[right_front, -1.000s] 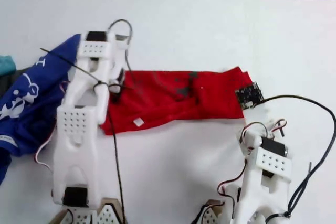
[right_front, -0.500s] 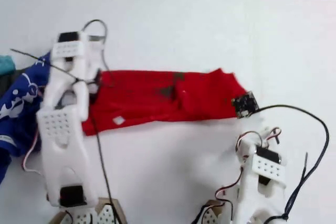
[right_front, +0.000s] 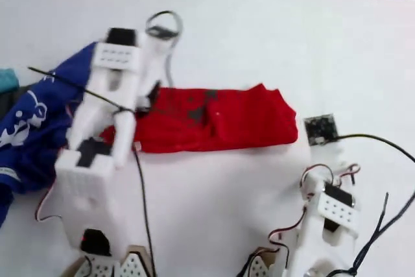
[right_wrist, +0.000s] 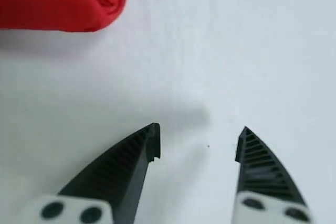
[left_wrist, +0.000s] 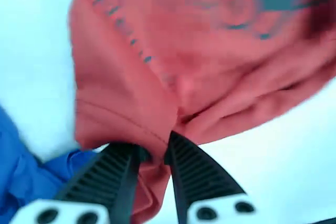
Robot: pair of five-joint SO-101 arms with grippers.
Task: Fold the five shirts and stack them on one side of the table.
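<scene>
Right fingers [right_wrist: 126, 171] now off red shirt [right_front: 227, 121], wide; left fingers [left_wrist: 194, 177] around its edge.

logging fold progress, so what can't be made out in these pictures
- High view: the red shirt's left end is under the left arm, so the grip there is hidden.
- High view: the blue shirt is cut off by the left edge; a teal item there is too clipped to identify.
- Left wrist view: the red shirt's print is blurred.
- Right wrist view: the red shirt is cut off by the picture's edge.
</scene>
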